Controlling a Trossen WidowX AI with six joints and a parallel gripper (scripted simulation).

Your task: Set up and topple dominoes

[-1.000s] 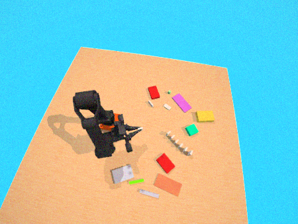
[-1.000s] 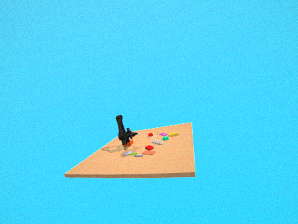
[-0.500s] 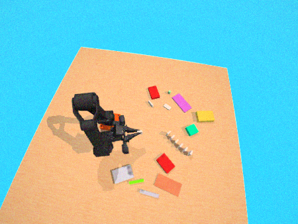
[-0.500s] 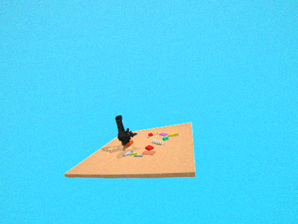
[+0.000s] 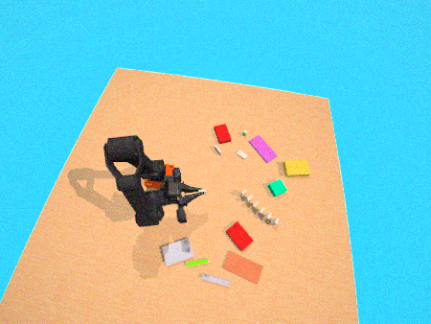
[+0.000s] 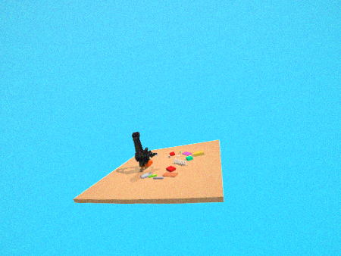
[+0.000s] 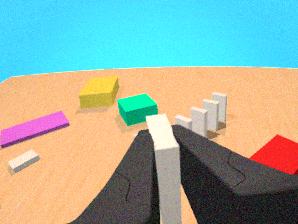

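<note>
My gripper [image 5: 203, 192] [image 6: 155, 154] is shut on a white domino [image 7: 165, 152], which stands up between the fingertips in the wrist view. It is held left of the row, apart from it. The row of several white dominoes [image 5: 261, 211] [image 6: 179, 162] [image 7: 198, 122] stands upright in a slanting line; the held domino and fingers hide part of it in the wrist view. One loose white domino [image 5: 241, 154] [image 7: 24, 161] lies flat. Another white piece [image 5: 217, 150] lies near the upper red block; whether flat or on its edge is hard to tell.
A green block [image 5: 277, 188] [image 7: 137, 108], yellow block [image 5: 297, 168] [image 7: 99, 92] and purple strip [image 5: 262, 149] [image 7: 35, 128] lie beyond the row. Red blocks [image 5: 222, 133] [image 5: 239, 236] lie on either side. An orange plate [image 5: 243, 267], grey box [image 5: 177, 251] and lime bar [image 5: 197, 263] lie lower.
</note>
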